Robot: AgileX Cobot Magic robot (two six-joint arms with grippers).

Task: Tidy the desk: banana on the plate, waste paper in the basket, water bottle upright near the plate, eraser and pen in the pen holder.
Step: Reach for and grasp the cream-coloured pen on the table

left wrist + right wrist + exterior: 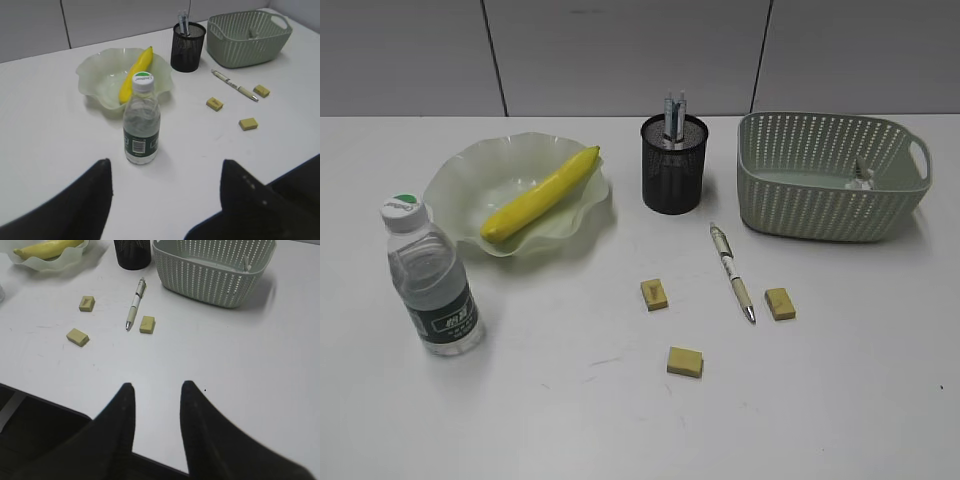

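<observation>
The banana (pixel 542 193) lies on the ruffled plate (pixel 455 170). The water bottle (pixel 430 280) stands upright in front of the plate's left side. The waste paper (pixel 861 178) lies inside the basket (pixel 830 175). The black mesh pen holder (pixel 673 165) holds pens. A pen (pixel 733 272) and three yellow erasers (pixel 655 294) (pixel 780 303) (pixel 685 361) lie on the desk (pixel 840 380). Neither gripper shows in the exterior view. My left gripper (pixel 165 172) is open and empty, high above the desk and well back from the bottle (pixel 141 122). My right gripper (pixel 156 392) is open and empty, near the desk's front edge.
In the right wrist view the pen (pixel 135 305) and erasers (pixel 147 324) (pixel 77 337) (pixel 87 303) lie ahead of the jaws, with the basket (pixel 215 275) beyond. The desk's front edge runs under the right gripper. A grey panelled wall stands behind the desk.
</observation>
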